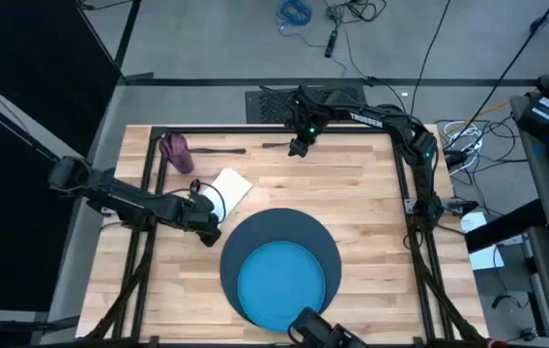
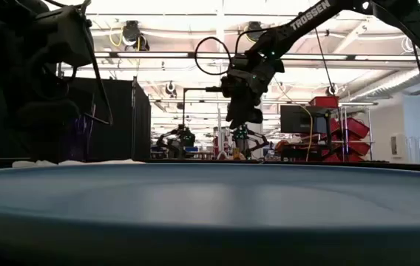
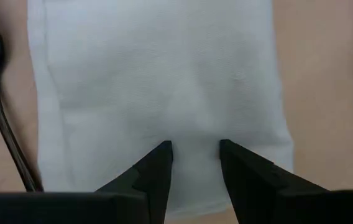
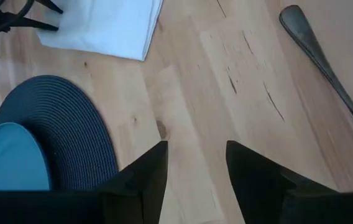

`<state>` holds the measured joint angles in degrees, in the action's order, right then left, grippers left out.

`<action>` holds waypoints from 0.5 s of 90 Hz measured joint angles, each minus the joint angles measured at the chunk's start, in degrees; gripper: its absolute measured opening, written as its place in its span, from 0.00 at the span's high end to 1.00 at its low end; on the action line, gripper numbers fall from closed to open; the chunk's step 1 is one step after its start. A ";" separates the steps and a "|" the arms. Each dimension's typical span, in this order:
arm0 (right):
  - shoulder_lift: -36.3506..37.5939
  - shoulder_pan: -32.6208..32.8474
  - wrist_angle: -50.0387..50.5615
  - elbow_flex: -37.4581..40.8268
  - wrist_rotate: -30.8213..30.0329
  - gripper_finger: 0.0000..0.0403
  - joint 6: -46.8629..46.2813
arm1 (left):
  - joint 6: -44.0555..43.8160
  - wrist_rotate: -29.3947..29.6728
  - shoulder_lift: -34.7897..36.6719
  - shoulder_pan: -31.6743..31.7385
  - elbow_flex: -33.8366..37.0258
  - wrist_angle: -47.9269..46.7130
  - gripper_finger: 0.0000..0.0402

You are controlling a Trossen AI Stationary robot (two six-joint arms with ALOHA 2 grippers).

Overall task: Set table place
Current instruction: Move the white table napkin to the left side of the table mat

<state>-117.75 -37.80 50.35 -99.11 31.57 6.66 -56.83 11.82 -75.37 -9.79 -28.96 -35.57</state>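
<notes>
High view: the pale plank table (image 1: 371, 203) carried a dark mat (image 1: 299, 237) with a blue plate (image 1: 282, 280) near its front edge, a white napkin (image 1: 231, 188) to their left, and a purple cup (image 1: 176, 152) at the far-left corner. The left gripper (image 1: 207, 208) sat at the napkin, fingers (image 3: 155, 171) narrowly parted above the cloth. The right gripper (image 1: 299, 147) hovered over the far edge, fingers (image 4: 251, 174) apart and empty, near a spoon (image 4: 325, 68). Cables lay on the grey floor (image 1: 216, 39) beyond.

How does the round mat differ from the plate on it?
The dark blue woven round mat is larger and ribbed; the bright blue smooth plate is smaller and glossy. The mat lies on the wooden table; the plate lies on the mat, offset toward its near edge. Both are round and blue.
</notes>
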 joint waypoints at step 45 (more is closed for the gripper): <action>0.00 0.04 1.18 0.00 0.00 0.63 0.66 | -13.28 -20.95 0.15 -10.69 -4.83 -0.45 0.69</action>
<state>-117.75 -37.76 51.53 -99.11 31.57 7.31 -70.10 -9.13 -75.22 -20.48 -33.79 -36.01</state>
